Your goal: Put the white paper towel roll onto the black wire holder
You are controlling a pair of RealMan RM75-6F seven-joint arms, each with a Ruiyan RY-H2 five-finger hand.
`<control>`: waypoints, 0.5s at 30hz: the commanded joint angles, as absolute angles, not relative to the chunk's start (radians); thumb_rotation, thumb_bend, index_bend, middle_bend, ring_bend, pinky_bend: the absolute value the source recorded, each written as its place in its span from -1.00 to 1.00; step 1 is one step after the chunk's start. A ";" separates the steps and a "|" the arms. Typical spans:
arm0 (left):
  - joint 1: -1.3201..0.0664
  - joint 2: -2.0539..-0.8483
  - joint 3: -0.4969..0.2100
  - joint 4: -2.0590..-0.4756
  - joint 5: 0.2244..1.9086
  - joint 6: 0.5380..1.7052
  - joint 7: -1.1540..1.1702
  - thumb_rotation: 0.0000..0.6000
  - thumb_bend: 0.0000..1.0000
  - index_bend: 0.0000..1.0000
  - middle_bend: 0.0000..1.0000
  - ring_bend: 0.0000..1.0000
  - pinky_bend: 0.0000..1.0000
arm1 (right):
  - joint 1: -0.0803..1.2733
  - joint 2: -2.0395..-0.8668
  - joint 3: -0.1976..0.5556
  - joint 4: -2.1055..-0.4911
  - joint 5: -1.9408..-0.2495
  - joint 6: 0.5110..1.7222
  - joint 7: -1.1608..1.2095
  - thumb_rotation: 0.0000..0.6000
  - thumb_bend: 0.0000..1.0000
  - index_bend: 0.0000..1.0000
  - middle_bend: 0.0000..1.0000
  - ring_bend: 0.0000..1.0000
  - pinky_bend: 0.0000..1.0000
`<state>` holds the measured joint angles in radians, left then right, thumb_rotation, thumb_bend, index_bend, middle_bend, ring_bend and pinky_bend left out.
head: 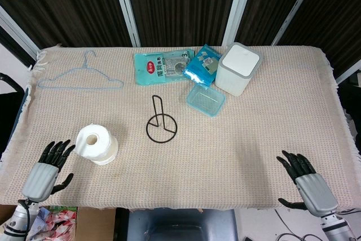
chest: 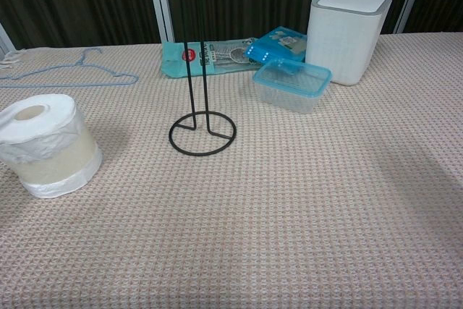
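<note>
The white paper towel roll [head: 97, 144] [chest: 47, 145] stands on end at the front left of the table, its core hole facing up. The black wire holder [head: 160, 122] [chest: 200, 77] stands upright near the table's middle, a ring base with a tall looped post, a short way right of the roll. My left hand [head: 49, 166] hovers above the front left edge, just left of the roll, fingers spread and holding nothing. My right hand [head: 304, 182] hovers above the front right edge, fingers apart and empty. Neither hand shows in the chest view.
A blue wire hanger [head: 80, 78] lies at the back left. At the back centre lie a teal packet [head: 161, 68] and a blue pouch [head: 203, 65]. A clear blue-lidded box [head: 205, 99] and a white bin [head: 239, 68] stand at the back right.
</note>
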<state>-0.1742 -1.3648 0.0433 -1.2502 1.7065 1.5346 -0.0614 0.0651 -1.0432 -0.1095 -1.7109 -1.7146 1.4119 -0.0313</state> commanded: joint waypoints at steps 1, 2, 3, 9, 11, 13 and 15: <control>-0.182 -1.369 0.043 -1.244 1.695 1.512 -0.074 1.00 -0.25 -1.00 -1.00 -1.00 -1.00 | 0.067 -1.048 -0.101 -1.707 -1.699 1.407 -0.040 1.00 -0.73 -1.00 -1.00 -1.00 -1.00; -0.186 -1.371 0.041 -1.242 1.690 1.504 -0.082 1.00 -0.25 -1.00 -1.00 -1.00 -1.00 | 0.067 -1.051 -0.100 -1.706 -1.696 1.405 -0.045 1.00 -0.73 -1.00 -1.00 -1.00 -1.00; -0.192 -1.374 0.039 -1.238 1.686 1.496 -0.103 1.00 -0.25 -1.00 -1.00 -1.00 -1.00 | 0.068 -1.052 -0.101 -1.707 -1.694 1.399 -0.049 1.00 -0.73 -1.00 -1.00 -1.00 -1.00; -0.255 -1.487 -0.018 -1.126 1.681 1.541 -0.611 1.00 -0.29 -1.00 -1.00 -1.00 -1.00 | 0.060 -1.040 -0.109 -1.713 -1.706 1.416 -0.038 1.00 -0.73 -1.00 -1.00 -1.00 -1.00; -0.277 -1.524 -0.050 -1.064 1.648 1.526 -0.721 1.00 -0.33 -1.00 -1.00 -1.00 -1.00 | 0.060 -1.036 -0.113 -1.714 -1.710 1.416 -0.030 1.00 -0.73 -1.00 -1.00 -1.00 -1.00; -0.300 -1.550 -0.070 -1.017 1.617 1.490 -0.818 1.00 -0.35 -1.00 -1.00 -1.00 -1.00 | 0.059 -1.032 -0.114 -1.714 -1.719 1.423 -0.023 1.00 -0.73 -1.00 -1.00 -1.00 -1.00; -0.310 -1.555 -0.067 -1.004 1.612 1.473 -0.900 1.00 -0.35 -1.00 -1.00 -1.00 -1.00 | 0.057 -1.031 -0.113 -1.713 -1.723 1.433 -0.017 1.00 -0.73 -1.00 -1.00 -1.00 -1.00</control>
<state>-0.2541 -1.4783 -0.0190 -1.1109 1.6589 1.5039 -0.6579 0.0578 -1.0324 -0.1134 -1.7134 -1.7213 1.4306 -0.0194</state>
